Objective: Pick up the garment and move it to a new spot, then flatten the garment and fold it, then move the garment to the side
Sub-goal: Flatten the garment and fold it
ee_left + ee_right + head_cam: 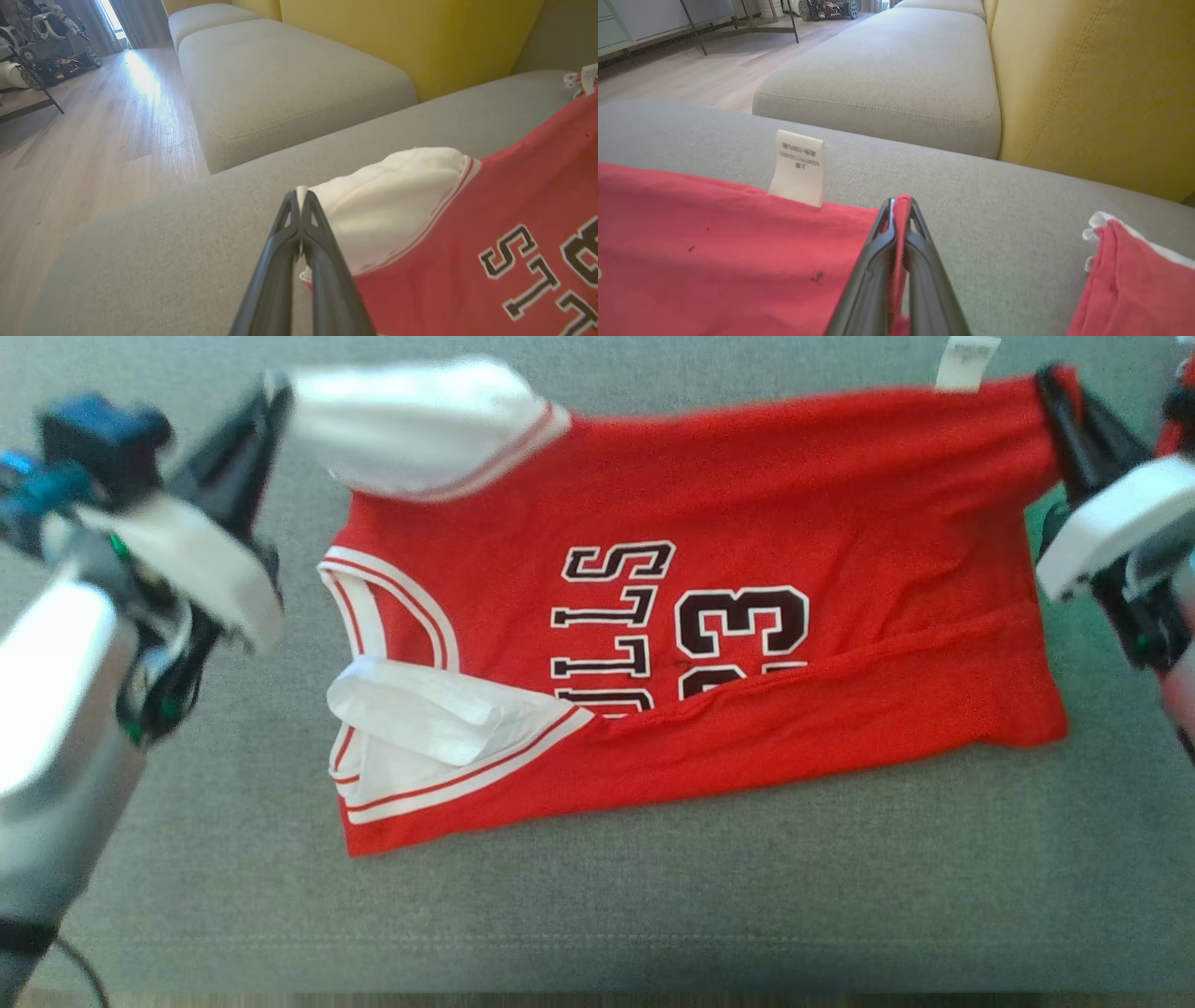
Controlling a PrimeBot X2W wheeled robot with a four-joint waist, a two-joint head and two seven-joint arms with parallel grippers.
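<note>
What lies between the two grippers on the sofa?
In the head view, the red jersey spans the stretch: the left gripper pinches its white sleeve, the right gripper its hem corner.

The left gripper [269,392] has its two dark fingers pressed together, pinching at their tips a white sleeve of the garment [840,513]. Its pale forearm [56,728] runs back low behind it. The right gripper [1053,381] is clamped on a red corner, with its white wrist [1111,523] just behind.
</note>
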